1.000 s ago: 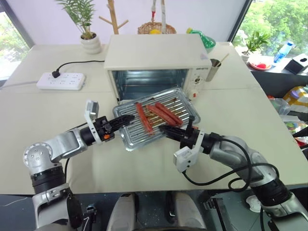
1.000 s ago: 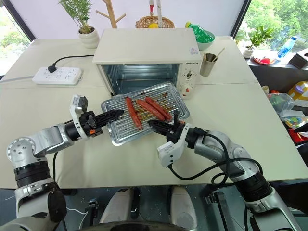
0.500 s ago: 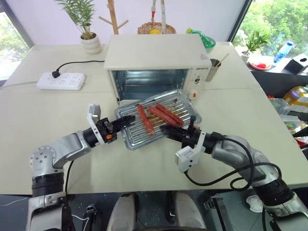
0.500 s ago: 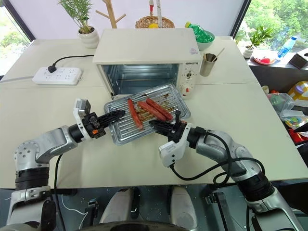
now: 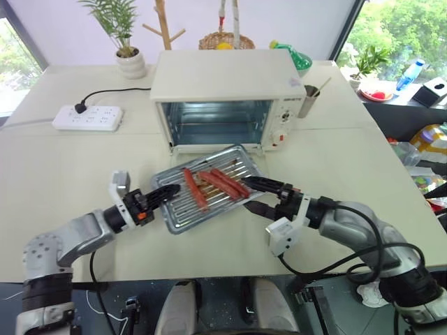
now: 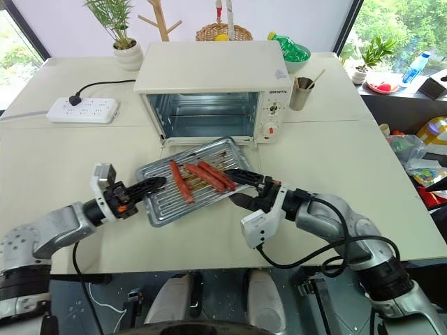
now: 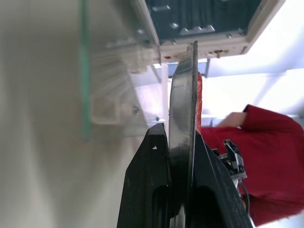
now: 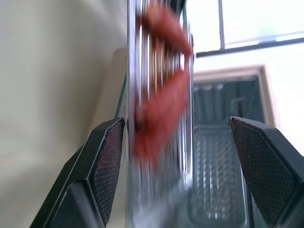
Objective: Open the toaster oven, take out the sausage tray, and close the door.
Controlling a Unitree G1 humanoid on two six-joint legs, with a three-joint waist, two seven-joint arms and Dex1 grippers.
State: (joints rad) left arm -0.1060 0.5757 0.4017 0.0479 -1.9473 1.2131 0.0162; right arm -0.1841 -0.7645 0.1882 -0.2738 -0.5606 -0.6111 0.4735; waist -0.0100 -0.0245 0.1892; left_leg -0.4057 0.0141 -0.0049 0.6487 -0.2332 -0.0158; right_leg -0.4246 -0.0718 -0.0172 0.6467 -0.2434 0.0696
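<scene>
The cream-white toaster oven (image 5: pixel 230 80) stands open at the middle of the table, its cavity empty. Its door (image 5: pixel 183 149) hangs down in front, mostly hidden behind the tray. The silver sausage tray (image 5: pixel 178 209) with three red sausages (image 5: pixel 209 185) sits tilted in front of the oven. My left gripper (image 5: pixel 167 192) is shut on the tray's left rim, as the left wrist view shows (image 7: pixel 180 137). My right gripper (image 5: pixel 257 195) stands open at the tray's right end, one finger above the rim and one below. The right wrist view shows its fingers (image 8: pixel 107 156) wide apart.
A white power strip (image 5: pixel 87 117) lies at the back left beside a potted plant (image 5: pixel 129 59). A metal cup (image 5: pixel 311 101) stands right of the oven, with a basket (image 5: pixel 227 40) and a green bottle (image 5: pixel 293 56) behind. A person in red (image 7: pixel 270 156) appears in the left wrist view.
My right gripper has opened and let go of the tray's right rim. My left arm has drawn the tray to the left, lower and nearer to me.
</scene>
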